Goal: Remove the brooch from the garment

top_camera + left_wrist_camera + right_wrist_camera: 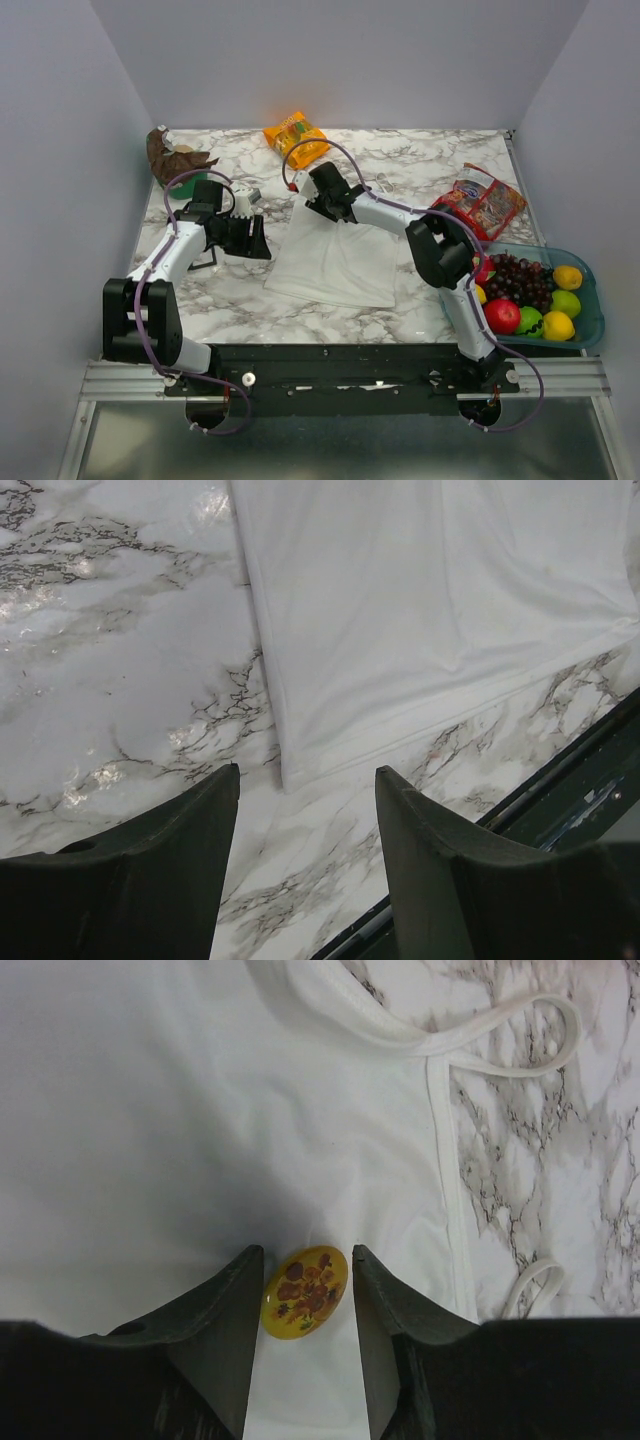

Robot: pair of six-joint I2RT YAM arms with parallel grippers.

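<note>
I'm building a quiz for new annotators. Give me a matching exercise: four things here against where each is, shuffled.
1 brooch
2 left gripper
3 snack bag
4 fruit tray

a at the far edge of the table
b between the fingers of the right gripper
c over bare marble beside the corner of the garment
d at the near right

Pairs: 1-b, 2-c, 3-a, 4-d

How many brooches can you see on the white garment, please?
1: the brooch lies on the garment between the fingers of the right pincer; the right arm may hide others from above.
</note>
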